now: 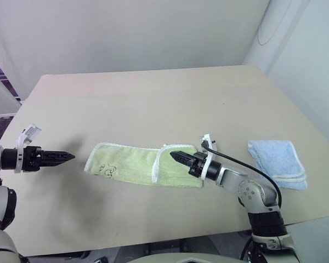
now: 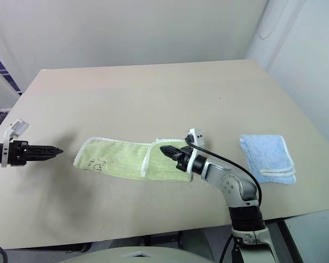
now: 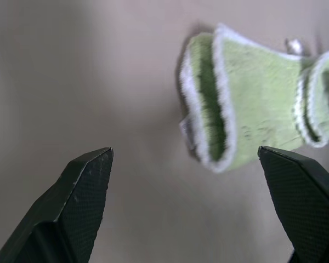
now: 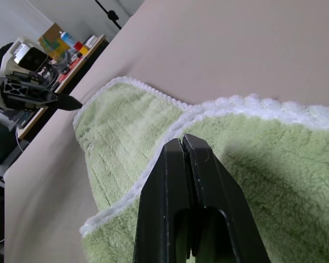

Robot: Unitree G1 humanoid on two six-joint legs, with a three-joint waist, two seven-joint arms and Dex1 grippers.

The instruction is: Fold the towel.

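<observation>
Towel (image 1: pixel 137 166) lies mid-surface (image 1: pixel 153 98) as a long strip, its right end lapped over. Terry cloth: light, limp, likely to sag; best pinched at the corded edge. Left hand (image 1: pixel 66 156) spread, empty, beside its left end. Right hand (image 1: pixel 178 156) clenched, empty, over the lapped end.

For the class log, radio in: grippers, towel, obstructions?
Left gripper open, off the cloth. Right gripper shut over the light green terry towel, which lies partly folded. Folded light blue towel lies apart, not obstructing.

Beige table (image 1: pixel 153 98), green towel (image 1: pixel 131 164) lying part-folded near front edge, blue folded towel (image 1: pixel 277 161) at right
</observation>
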